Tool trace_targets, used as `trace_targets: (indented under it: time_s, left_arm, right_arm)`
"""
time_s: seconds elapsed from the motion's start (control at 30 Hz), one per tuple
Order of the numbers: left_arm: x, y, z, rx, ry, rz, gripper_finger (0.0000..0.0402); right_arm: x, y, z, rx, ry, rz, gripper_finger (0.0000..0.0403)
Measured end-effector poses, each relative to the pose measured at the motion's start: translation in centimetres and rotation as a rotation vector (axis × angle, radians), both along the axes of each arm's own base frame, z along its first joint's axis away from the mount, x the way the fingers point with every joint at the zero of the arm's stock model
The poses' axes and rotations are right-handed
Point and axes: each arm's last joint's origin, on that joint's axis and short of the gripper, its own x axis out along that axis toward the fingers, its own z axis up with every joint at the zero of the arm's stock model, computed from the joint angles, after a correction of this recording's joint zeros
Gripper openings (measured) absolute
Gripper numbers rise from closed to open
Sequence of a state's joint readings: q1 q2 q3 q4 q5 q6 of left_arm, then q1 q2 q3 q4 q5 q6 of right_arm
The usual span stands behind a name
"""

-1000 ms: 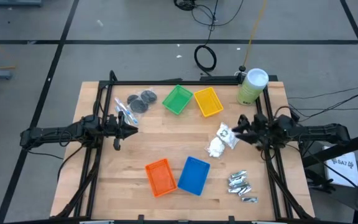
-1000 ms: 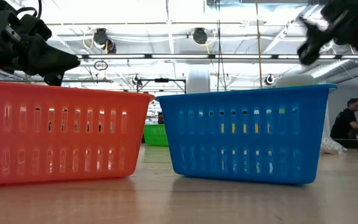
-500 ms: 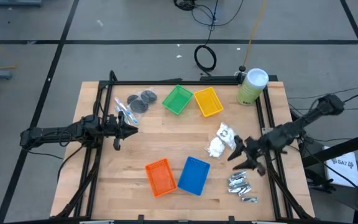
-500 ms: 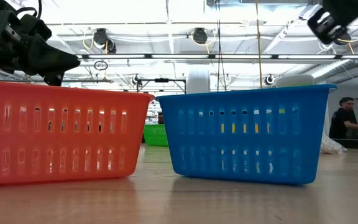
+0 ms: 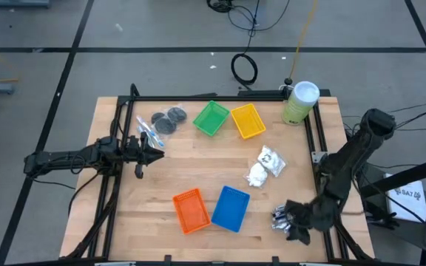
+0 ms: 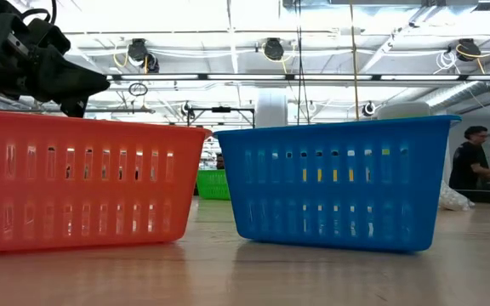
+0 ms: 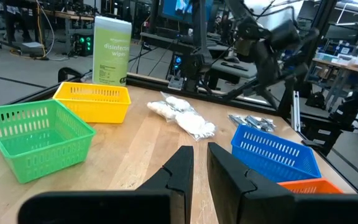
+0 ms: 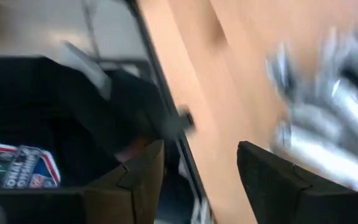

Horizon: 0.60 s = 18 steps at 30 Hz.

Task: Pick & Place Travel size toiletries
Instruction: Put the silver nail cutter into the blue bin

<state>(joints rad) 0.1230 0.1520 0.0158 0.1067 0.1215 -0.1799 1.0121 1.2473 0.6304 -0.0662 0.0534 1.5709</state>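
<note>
My right gripper [image 5: 293, 224] over silver foil tubes [image 5: 281, 216], fingers spread, nothing pinched, seemingly just above them. Reach step; next: settle around one tube, close. Blue tray [image 5: 231, 207] beyond. Left gripper [image 5: 154, 152] far off, pressed nearly together, empty.

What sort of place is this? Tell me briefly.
Probably a robotics lab or workshop: a wooden table in a black frame carries two robot arms, cables trail over the floor, and exposed ceiling ducts hang above more workbenches behind.
</note>
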Motion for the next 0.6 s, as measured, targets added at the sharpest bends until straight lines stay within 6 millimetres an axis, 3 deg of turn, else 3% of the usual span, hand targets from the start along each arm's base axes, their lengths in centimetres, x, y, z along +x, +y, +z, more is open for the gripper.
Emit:
trace_targets:
  time_s: [0.1, 0.3, 0.6]
  left_arm:
    - [0.0, 0.0, 0.0, 0.0, -0.001, 0.0, 0.0044]
    - [0.0, 0.0, 0.0, 0.0, -0.001, 0.0, 0.0044]
    - [0.0, 0.0, 0.0, 0.0, 0.0, 0.0, 0.0044]
  right_arm:
    - [-0.8, 1.1, -1.5, -0.006, 0.104, 0.01, 0.019]
    - [-1.3, 2.1, -3.4, -0.069, 0.141, 0.037, 0.019]
    - [-0.8, 3.4, -4.1, -0.006, 0.107, 0.107, 0.0189]
